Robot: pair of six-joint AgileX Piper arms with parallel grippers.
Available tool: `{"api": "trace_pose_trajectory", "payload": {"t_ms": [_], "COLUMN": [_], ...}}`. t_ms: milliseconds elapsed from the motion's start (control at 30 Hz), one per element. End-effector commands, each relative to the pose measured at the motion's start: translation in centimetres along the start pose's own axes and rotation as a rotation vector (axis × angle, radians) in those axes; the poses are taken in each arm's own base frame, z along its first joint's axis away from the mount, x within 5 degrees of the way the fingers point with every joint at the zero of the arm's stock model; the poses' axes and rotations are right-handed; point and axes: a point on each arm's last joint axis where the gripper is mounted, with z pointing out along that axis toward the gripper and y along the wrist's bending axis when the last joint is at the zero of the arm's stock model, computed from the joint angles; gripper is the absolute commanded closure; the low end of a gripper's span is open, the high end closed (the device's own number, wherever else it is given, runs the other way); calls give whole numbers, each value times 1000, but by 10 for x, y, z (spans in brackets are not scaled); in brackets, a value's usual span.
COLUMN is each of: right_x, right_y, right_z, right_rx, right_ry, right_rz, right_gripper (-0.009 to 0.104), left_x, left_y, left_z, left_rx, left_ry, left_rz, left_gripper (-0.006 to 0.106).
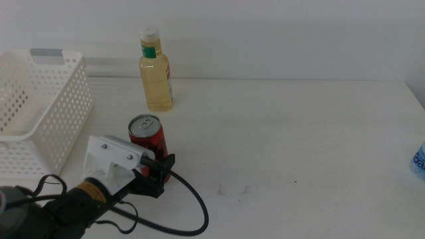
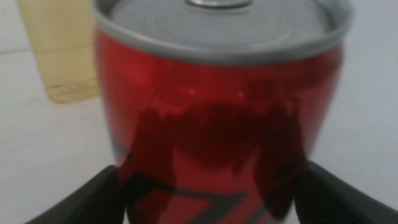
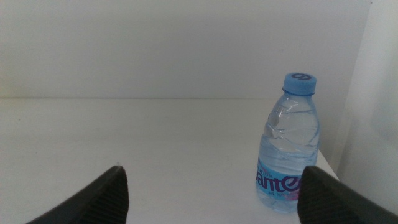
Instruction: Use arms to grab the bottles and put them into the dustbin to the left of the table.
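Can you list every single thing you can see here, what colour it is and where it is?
Can: one, red, upright in the middle of the table, between the left gripper's jaws.
Juice bottle: one, yellow with white cap, upright behind the can.
Water bottle: one, clear with blue cap, upright at the table's right edge.
Basket: one, white, at the left side.
Table: one, white.
Left gripper: black, jaws either side of the can.
Right gripper: black, open, facing the water bottle; not in the middle view.
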Motion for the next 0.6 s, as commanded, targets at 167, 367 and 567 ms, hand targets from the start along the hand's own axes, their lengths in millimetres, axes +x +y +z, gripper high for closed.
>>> {"api": "trace_pose_trajectory", "payload": {"t_ms": [167, 367, 567], "right_x": [0, 0, 0], "right_y": [0, 0, 0], "right_z": [0, 0, 0], "right_rx": [4, 4, 4], "right_ry": [-11, -11, -11], "right_rz": [-12, -12, -12], "right_gripper": [2, 2, 2], "left_x": [0, 8, 9], "left_y": [1, 3, 8], "left_z": [15, 26, 29], "left_rx": [28, 30, -16], "left_ry": [6, 26, 16], "left_rz": [10, 6, -39], "left_gripper": [7, 7, 13]}}
